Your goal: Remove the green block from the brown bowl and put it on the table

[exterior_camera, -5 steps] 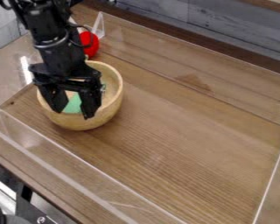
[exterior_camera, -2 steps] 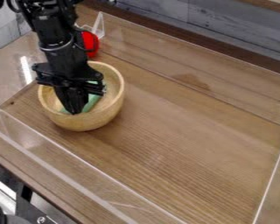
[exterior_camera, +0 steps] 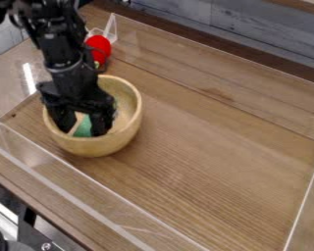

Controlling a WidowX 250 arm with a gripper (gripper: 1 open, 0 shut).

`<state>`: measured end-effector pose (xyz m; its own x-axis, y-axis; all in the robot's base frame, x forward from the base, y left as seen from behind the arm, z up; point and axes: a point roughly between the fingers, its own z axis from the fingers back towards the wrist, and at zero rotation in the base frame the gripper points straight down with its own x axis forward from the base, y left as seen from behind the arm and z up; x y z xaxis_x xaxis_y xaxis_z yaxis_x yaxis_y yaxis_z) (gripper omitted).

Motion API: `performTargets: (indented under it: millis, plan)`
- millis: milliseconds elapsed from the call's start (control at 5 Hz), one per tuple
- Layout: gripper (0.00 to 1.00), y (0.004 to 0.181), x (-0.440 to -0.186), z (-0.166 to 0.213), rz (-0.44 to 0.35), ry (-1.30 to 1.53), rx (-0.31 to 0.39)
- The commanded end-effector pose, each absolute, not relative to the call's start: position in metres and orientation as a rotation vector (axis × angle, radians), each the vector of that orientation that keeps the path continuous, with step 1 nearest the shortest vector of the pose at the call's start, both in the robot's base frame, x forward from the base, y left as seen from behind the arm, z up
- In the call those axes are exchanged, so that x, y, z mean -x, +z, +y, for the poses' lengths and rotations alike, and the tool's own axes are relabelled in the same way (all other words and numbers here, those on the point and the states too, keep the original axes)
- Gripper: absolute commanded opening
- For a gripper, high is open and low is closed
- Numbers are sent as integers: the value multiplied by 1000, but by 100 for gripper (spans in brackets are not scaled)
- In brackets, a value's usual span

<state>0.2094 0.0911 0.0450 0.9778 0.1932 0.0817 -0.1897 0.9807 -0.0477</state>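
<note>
The brown bowl (exterior_camera: 122, 135) sits at the left of the table (exterior_camera: 212, 147). Inside it lies the green block (exterior_camera: 83, 127), only partly visible between the black fingers. My gripper (exterior_camera: 83, 123) reaches down into the bowl from above. Its jaws stand spread, one finger on each side of the block, and it is open. Whether the fingers touch the block I cannot tell. The arm hides part of the bowl's far inner wall.
A red round toy (exterior_camera: 102, 44) with a green leaf lies behind the bowl near the back left corner. Low clear plastic walls (exterior_camera: 146, 211) run around the table's edge. Bare wood-grain surface stretches to the right of the bowl.
The jaws were spread, closed together inside the bowl, and now stand spread again. The bowl has shifted slightly toward the front right. The green block remains in the bowl.
</note>
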Motion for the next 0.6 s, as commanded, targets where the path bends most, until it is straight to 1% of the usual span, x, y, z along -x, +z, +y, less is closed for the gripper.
performTargets:
  millis: [0,200,400]
  plan:
    - [100,48,-206,99,-128,174,11]
    - [100,39,-211,104,-126,226,0]
    - [0,31,-214,110,-125,278,-8]
